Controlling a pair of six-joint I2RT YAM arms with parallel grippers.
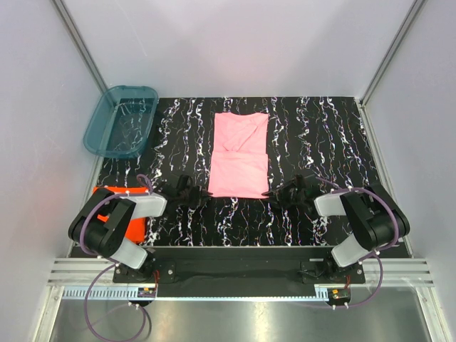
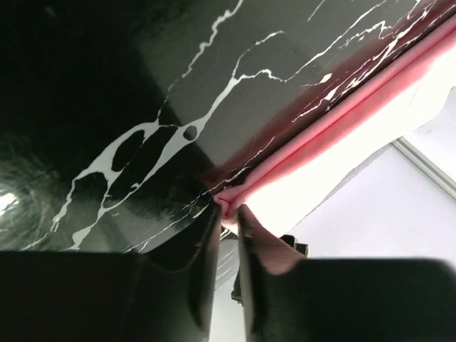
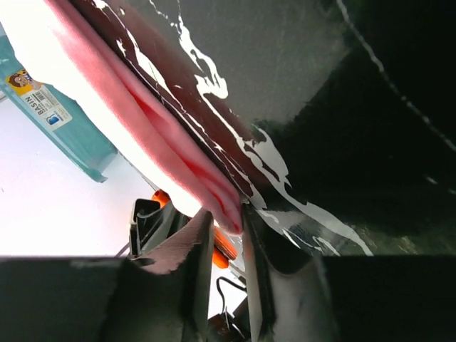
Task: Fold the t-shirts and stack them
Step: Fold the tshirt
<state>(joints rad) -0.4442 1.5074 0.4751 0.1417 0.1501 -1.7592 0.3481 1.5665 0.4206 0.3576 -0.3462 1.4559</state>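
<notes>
The pink t-shirt [image 1: 239,157] is folded lengthwise, with the left hand [image 1: 197,194] and right hand [image 1: 279,192] pinching its near corners. The orange-red t-shirt [image 1: 134,226] is not yet stacked.

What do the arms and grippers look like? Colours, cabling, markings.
Both alike: left arm and right arm have black joints, light grey shells and a looping purplish-grey cable each. The left gripper and right gripper are black with flat dark fingers. No markings visible.

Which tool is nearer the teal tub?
Left. The left tool grips the near-left corner of the pink t-shirt, toward the teal tub; the right tool grips the near-right corner, farther off.
</notes>
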